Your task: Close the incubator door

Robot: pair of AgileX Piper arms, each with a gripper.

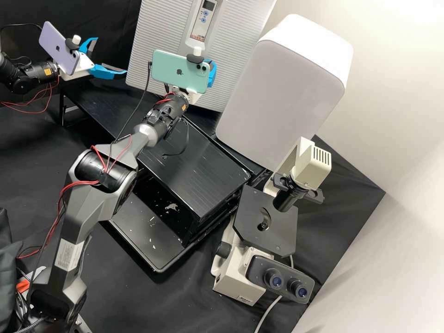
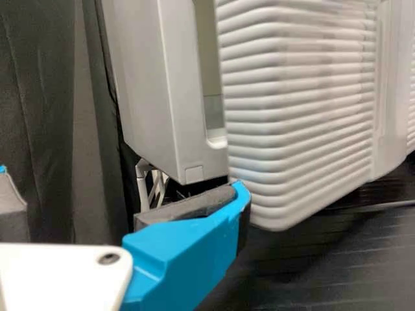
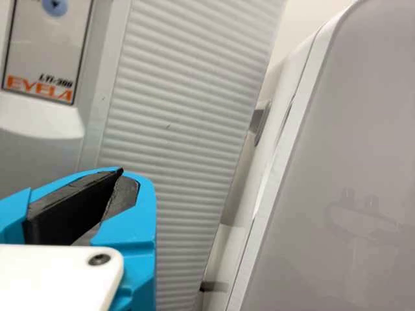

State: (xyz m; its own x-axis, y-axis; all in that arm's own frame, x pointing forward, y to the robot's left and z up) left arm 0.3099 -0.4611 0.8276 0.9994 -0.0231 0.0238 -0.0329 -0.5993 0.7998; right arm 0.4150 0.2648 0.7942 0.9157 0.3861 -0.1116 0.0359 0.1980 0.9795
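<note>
White ribbed plastic, by the look of it: incubator door [image 1: 173, 27], at the back of the slatted black bench [image 1: 199, 171]. We have it ajar; left wrist view gives a gap between its free edge and the incubator body [image 2: 149, 84]. So the job is open, final push to go.

Handling, our guess: broad, stiff panel, moderate weight, swings easily on its hinge, maybe some seal resistance at the end. Smooth ribs could let pads slide. No need to pinch. We'd push flat on the ribbed face near the free edge, about mid-height, for best leverage, and keep off the control panel [image 1: 203, 18] in the centre strip. Don't hook the lower corner, and keep tips out of the gap or we jam one in there.

Left gripper [image 1: 110, 55] is spread wide, beside the free edge, one finger near the door's lower corner. Contact: can't tell. Right gripper [image 3: 123, 173] has its pads together, nothing between them, in front of the door face. Right looks best placed for the push.

Further out: big white box [image 1: 277, 92] just beside the door on the far side from the left gripper, microscope [image 1: 266, 222] nearer the camera. We'd keep the right arm's swing off both.
</note>
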